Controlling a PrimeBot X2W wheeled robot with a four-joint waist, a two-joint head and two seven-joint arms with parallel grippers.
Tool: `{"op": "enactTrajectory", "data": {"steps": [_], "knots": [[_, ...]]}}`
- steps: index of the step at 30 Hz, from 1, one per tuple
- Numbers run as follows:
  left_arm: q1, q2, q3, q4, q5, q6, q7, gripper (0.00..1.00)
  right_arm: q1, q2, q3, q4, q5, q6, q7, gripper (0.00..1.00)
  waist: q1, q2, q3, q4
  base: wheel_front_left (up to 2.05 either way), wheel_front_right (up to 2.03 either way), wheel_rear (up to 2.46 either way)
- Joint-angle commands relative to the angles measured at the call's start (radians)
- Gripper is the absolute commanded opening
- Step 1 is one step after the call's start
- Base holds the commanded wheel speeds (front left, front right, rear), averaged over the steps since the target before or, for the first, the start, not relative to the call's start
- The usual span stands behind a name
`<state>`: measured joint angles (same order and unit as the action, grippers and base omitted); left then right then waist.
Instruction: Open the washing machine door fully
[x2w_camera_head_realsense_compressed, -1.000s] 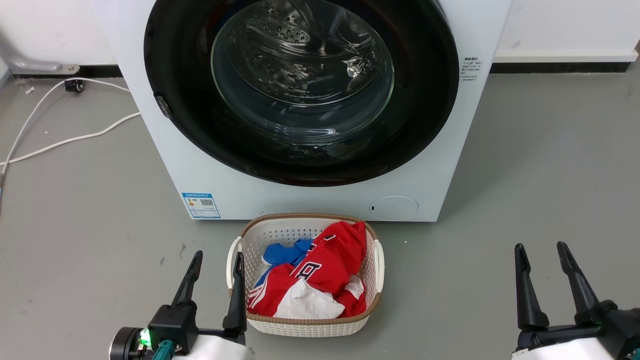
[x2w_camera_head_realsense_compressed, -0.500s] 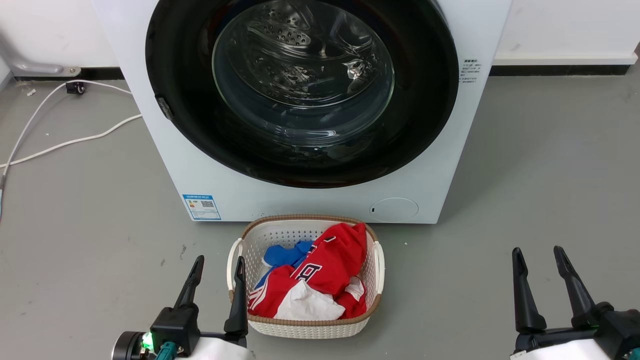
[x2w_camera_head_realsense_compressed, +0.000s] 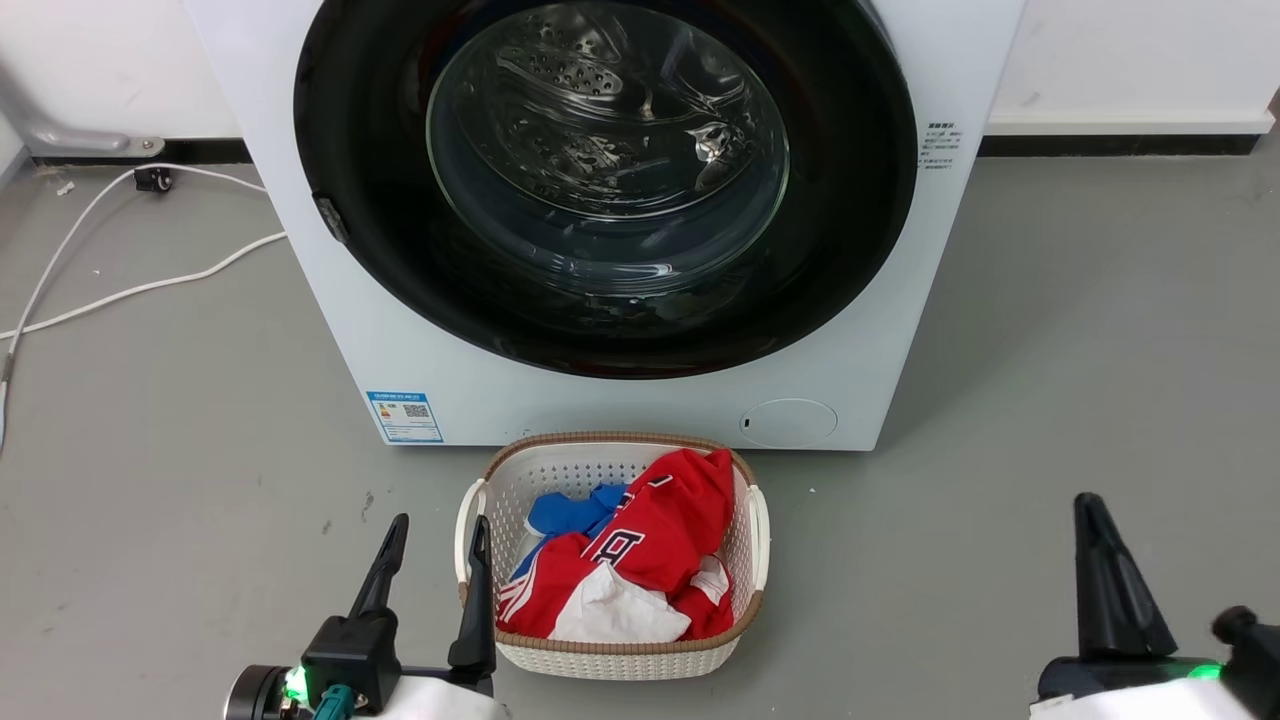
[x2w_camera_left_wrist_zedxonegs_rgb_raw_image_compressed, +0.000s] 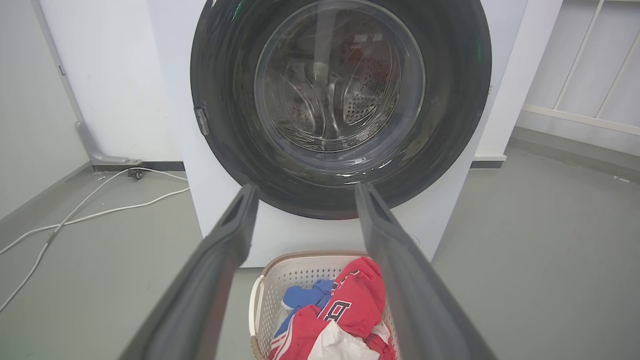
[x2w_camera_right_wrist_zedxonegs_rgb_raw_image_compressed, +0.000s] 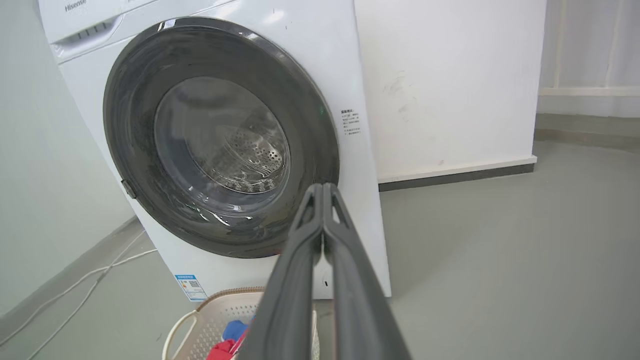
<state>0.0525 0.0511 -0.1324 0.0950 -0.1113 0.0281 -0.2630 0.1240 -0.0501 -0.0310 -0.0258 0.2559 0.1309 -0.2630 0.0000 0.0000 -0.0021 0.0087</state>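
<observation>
The washing machine door (x2w_camera_head_realsense_compressed: 850, 200) is a big glossy black ring around a clear glass bowl, and it lies flush against the white machine (x2w_camera_head_realsense_compressed: 330, 330). It also shows in the left wrist view (x2w_camera_left_wrist_zedxonegs_rgb_raw_image_compressed: 450, 100) and the right wrist view (x2w_camera_right_wrist_zedxonegs_rgb_raw_image_compressed: 135, 125). A small grey latch (x2w_camera_head_realsense_compressed: 328, 215) sits on its left edge. My left gripper (x2w_camera_head_realsense_compressed: 437, 525) is open and empty at the lower left, well short of the door, and points at the door's bottom (x2w_camera_left_wrist_zedxonegs_rgb_raw_image_compressed: 305, 187). My right gripper (x2w_camera_head_realsense_compressed: 1092, 505) is low at the right with its fingers pressed together on nothing (x2w_camera_right_wrist_zedxonegs_rgb_raw_image_compressed: 322, 187).
A white laundry basket (x2w_camera_head_realsense_compressed: 760, 520) with red, blue and white clothes stands on the grey floor right in front of the machine, beside my left gripper. White cables (x2w_camera_head_realsense_compressed: 130, 290) trail across the floor at the left. A white wall (x2w_camera_head_realsense_compressed: 1130, 50) runs behind.
My right gripper's two fingers, apart before, have come together. The left gripper has stayed put. The picture has shifted down slightly, so the camera moved.
</observation>
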Motion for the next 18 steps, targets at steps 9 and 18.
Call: {"op": "enactTrajectory", "data": {"steps": [9, 18], "knots": [[0.009, -0.001, 0.002, 0.0, -0.007, 0.003, -0.003, 1.0, -0.025, 0.0, -0.043, -0.008, 0.547, 0.0, -0.003, 0.0, 0.0, 0.0, 0.0, -0.005, 0.0, 0.0, 0.0], [0.01, -0.001, 0.005, 0.002, -0.014, 0.004, -0.003, 1.0, -0.024, 0.0, -0.056, 0.013, 1.079, 0.0, -0.002, 0.0, 0.0, 0.0, 0.001, -0.002, 0.0, 0.0, 0.0]]}}
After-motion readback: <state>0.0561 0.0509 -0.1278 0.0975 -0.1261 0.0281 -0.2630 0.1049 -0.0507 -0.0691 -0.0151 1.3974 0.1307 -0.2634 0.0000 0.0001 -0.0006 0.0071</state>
